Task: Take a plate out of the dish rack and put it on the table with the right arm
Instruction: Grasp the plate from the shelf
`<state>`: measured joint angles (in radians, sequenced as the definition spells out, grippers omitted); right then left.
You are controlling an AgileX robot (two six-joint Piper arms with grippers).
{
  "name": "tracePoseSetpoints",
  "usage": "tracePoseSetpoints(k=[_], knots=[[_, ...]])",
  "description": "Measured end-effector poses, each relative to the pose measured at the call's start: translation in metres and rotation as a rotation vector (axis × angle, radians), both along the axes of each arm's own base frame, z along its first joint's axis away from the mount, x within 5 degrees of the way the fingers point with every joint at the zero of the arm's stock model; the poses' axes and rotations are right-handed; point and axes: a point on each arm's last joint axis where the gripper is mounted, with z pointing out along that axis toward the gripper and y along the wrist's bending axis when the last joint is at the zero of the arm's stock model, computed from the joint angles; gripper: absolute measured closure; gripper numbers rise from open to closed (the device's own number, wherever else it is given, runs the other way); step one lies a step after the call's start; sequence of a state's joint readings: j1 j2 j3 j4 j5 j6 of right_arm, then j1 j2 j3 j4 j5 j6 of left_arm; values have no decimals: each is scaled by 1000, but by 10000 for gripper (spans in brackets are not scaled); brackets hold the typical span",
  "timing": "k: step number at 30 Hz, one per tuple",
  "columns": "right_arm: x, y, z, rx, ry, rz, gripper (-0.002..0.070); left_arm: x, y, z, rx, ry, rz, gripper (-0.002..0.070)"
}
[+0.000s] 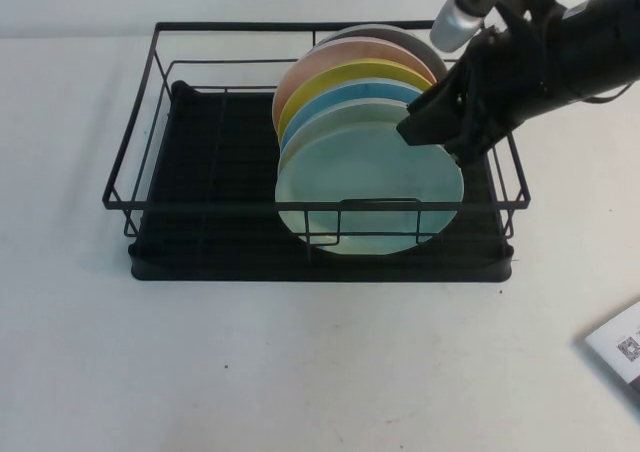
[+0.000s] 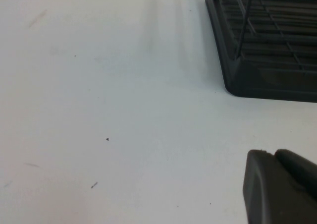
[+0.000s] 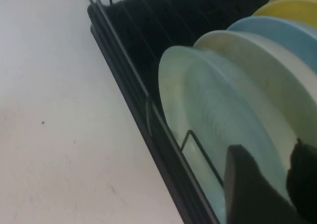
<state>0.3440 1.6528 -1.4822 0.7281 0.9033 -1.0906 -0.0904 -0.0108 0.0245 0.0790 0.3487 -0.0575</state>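
The black wire dish rack (image 1: 150, 92) holds several upright plates. The pale mint-green plate (image 1: 370, 187) stands at the front, leaning on the rack's front wire. My right gripper (image 1: 435, 137) is at this plate's upper right rim, open and gripping nothing. In the right wrist view the plate (image 3: 218, 120) fills the middle, and one of the right gripper's (image 3: 275, 179) fingers (image 3: 247, 189) lies in front of its face. My left gripper (image 2: 272, 153) hovers over the white table (image 2: 99, 110) near a rack corner (image 2: 267, 60), shut and empty.
Behind the mint plate stand a whitish plate (image 1: 335, 124), a sky-blue one (image 1: 345, 102), a yellow one (image 1: 340, 80), a pink one (image 1: 330, 57) and a brown one (image 1: 400, 37). The rack's left half has no plates. A printed sheet (image 1: 620, 347) lies at the table's right edge.
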Motion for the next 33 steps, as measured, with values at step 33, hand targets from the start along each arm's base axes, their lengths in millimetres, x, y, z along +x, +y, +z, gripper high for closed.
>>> tracePoseSetpoints(k=[33], knots=[[17,21,4,-128,-143,164,390,0,0,0,0,0,0,679]])
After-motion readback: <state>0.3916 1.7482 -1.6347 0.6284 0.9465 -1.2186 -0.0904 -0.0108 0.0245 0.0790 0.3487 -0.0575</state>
